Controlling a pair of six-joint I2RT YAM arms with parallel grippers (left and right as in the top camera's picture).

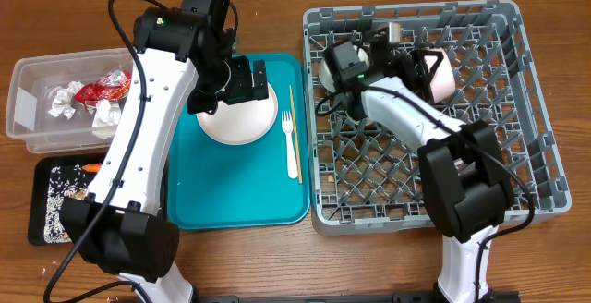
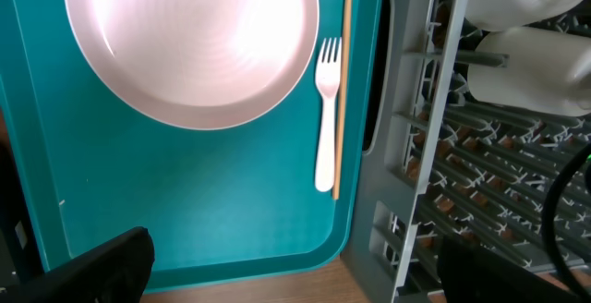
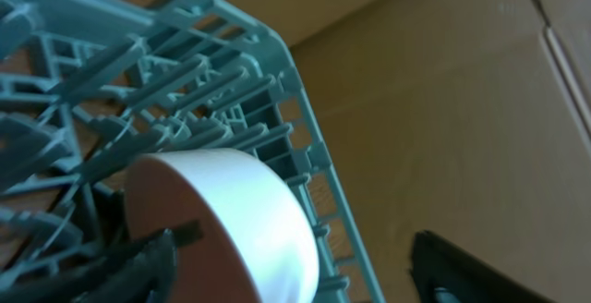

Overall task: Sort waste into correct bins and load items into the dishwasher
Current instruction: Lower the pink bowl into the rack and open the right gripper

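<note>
Pink plate lies just below your left claw, by the teal tray's far edge; that claw is wide open.

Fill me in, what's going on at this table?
The right end effector is open at a white round bowl resting among the pegs of the large grey plastic dish rack. The left end effector, open and empty, hovers over the teal tray holding a pale pink round plate, white plastic fork and thin wooden chopstick.
</note>
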